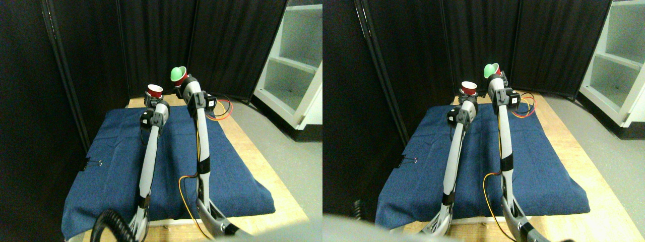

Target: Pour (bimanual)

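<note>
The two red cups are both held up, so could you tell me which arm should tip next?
The right: its red cup with a green thing in it sits higher, beside the upright red cup.

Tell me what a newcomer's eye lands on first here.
Two small cups held aloft above the blue cloth: the left gripper holds a red cup upright, and the right gripper holds a red cup with a green thing in it, higher and tipped toward the other one. Next, the black curtain behind, and white shelves at the right.
</note>
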`<move>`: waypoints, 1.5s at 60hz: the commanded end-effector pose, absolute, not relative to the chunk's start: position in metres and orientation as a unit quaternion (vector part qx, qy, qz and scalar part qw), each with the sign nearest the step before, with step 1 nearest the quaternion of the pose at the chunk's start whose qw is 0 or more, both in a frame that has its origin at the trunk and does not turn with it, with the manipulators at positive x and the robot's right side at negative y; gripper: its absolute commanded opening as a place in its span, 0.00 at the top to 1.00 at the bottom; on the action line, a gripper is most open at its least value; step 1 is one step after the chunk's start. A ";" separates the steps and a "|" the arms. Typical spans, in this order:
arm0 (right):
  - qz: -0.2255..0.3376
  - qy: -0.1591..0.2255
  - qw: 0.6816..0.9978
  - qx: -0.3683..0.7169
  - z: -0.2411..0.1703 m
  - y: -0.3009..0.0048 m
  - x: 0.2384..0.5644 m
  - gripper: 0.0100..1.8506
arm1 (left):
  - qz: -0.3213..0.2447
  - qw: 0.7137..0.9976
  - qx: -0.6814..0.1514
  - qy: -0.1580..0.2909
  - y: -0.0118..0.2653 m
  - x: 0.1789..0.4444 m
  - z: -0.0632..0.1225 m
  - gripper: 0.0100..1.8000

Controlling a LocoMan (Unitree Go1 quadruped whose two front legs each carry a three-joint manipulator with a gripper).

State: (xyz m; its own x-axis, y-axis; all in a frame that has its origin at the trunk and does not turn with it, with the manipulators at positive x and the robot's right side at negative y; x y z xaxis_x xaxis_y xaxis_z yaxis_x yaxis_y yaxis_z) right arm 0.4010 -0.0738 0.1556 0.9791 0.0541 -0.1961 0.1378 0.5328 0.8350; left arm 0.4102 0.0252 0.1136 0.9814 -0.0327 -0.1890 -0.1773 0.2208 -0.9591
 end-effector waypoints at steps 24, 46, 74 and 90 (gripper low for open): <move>0.008 0.091 0.906 0.413 0.156 -0.070 0.402 0.83 | 0.028 0.767 -0.635 0.094 0.009 0.404 0.120 0.82; 0.023 0.081 0.910 0.406 0.170 -0.065 0.399 0.83 | 0.040 0.768 -0.631 0.104 0.009 0.400 0.106 0.82; 0.033 0.107 0.937 0.330 0.180 -0.053 0.393 0.83 | 0.035 0.756 -0.645 0.105 0.008 0.395 0.108 0.82; 0.041 0.116 0.944 0.308 0.167 -0.050 0.399 0.83 | 0.026 0.747 -0.656 0.106 0.009 0.390 0.114 0.82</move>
State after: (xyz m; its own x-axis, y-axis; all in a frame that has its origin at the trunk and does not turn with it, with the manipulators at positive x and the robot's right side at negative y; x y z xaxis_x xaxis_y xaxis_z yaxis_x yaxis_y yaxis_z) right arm 0.3963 -0.0543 0.1657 0.9634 0.1563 -0.2177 0.0022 0.8078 0.5895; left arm 0.3913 0.0109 0.1045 0.9688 -0.0837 -0.2333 -0.2171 0.1676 -0.9617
